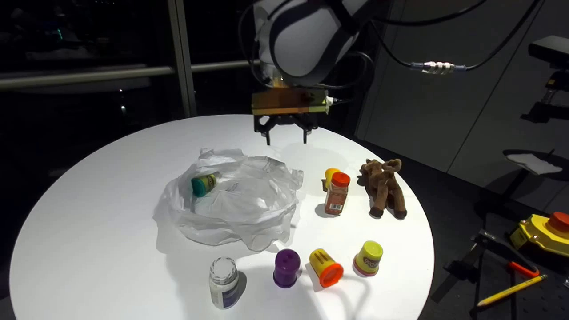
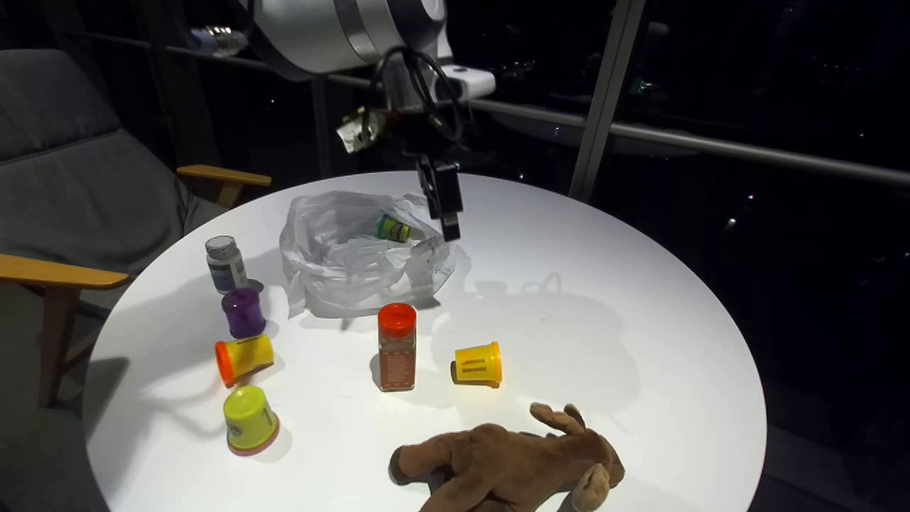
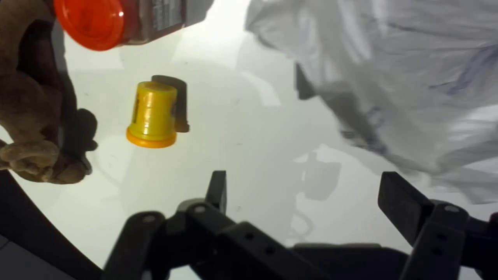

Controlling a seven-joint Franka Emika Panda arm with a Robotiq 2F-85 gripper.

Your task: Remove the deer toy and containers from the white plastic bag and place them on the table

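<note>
White-grey bottle (image 1: 224, 284) closest of all in an exterior view, upright and well apart from the gripper (image 1: 286, 143). Just beyond it, a row: purple container (image 1: 286, 268), orange-lidded container (image 1: 324, 266) on its side, yellow-green container (image 1: 369, 258) upended on its lid, all far below and out on the camera's side of the gripper. Next comes the white plastic bag (image 1: 255, 231), lower than the gripper and off to one side, mouth spread wide, and inside, tilted on the plastic, lies the green-lidded container (image 1: 204, 184), the only one visible in there! Level with it, on the gripper's opposite side, the red-capped jar (image 1: 337, 198) stands upright, the deer toy (image 1: 383, 184) sprawls farther out, and the yellow container (image 2: 478, 363) lies just past the jar, nearer the gripper. And at the back, the gripper itself hangs above the table (image 1: 98, 209), jaws well apart, nothing between them.

So that green-lidded container looks like the step in hand. Best line, surely: travel high over the bag, turn so the jaws straddle the container's body, then go straight down. Thin plastic is the likely spoiler; pinch a fold and the whole bag could ride up. Gentle close, slow vertical lift, then down onto the table, apart from the jar.
</note>
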